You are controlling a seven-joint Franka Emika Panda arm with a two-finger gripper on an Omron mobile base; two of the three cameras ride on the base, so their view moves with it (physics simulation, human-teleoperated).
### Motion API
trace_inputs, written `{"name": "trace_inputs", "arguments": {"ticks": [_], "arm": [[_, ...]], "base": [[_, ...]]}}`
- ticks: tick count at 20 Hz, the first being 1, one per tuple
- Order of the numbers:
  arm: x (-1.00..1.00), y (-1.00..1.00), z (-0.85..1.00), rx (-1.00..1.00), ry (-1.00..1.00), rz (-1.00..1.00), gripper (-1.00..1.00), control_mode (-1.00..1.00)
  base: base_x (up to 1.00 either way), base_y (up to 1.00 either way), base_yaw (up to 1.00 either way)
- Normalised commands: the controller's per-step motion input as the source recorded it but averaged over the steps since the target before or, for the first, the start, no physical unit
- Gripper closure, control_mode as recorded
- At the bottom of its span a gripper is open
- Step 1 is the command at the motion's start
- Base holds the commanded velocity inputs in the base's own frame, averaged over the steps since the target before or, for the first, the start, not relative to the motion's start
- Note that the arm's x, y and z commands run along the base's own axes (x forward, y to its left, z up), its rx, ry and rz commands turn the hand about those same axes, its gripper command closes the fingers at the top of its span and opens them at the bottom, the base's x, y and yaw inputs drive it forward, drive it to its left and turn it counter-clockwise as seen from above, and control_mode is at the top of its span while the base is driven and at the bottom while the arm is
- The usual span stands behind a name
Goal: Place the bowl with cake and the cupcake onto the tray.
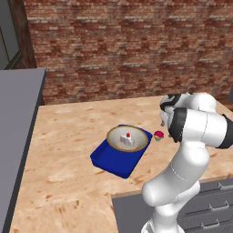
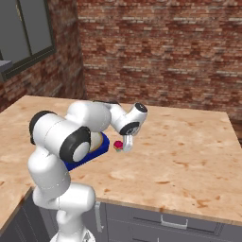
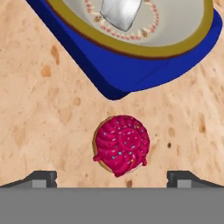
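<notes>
The bowl with cake (image 1: 115, 137) rests inside the deep-blue tray (image 1: 112, 163) in the middle of the wooden counter. Its white slice with a red dot lies in the bowl (image 3: 179, 30). The cupcake (image 1: 158, 135) with a red-pink sprinkled top stands on the counter just off the tray's right corner, apart from the tray (image 3: 127, 76). My gripper (image 1: 163, 124) hangs open just to the right of the cupcake (image 3: 121, 145), which is not yet between the fingertips, nothing held. From the right base camera the arm hides most of the tray (image 2: 105, 143); the cupcake (image 2: 118, 145) peeks out beside my gripper (image 2: 126, 145).
A brick wall (image 1: 127, 45) closes the far side of the counter. A grey raised surface (image 1: 16, 118) runs along the left. Drawers (image 1: 214, 205) sit under the counter's front edge. Bare wood spreads to the right of the cupcake (image 2: 189, 146).
</notes>
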Motion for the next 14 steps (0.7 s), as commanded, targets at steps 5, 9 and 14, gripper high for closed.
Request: {"name": "trace_inputs", "arguments": {"ticks": [5,9,14], "arm": [[0.00,0.06,-0.08,0.00,0.00,0.04,-1.00,-1.00],[0.00,0.10,0.00,0.00,0.00,0.03,-1.00,-1.00],[0.00,0.11,-0.02,0.00,0.00,0.03,-1.00,-1.00]], "base": [[0.00,0.00,0.00],[0.00,0.00,0.00],[0.00,0.00,0.00]]}}
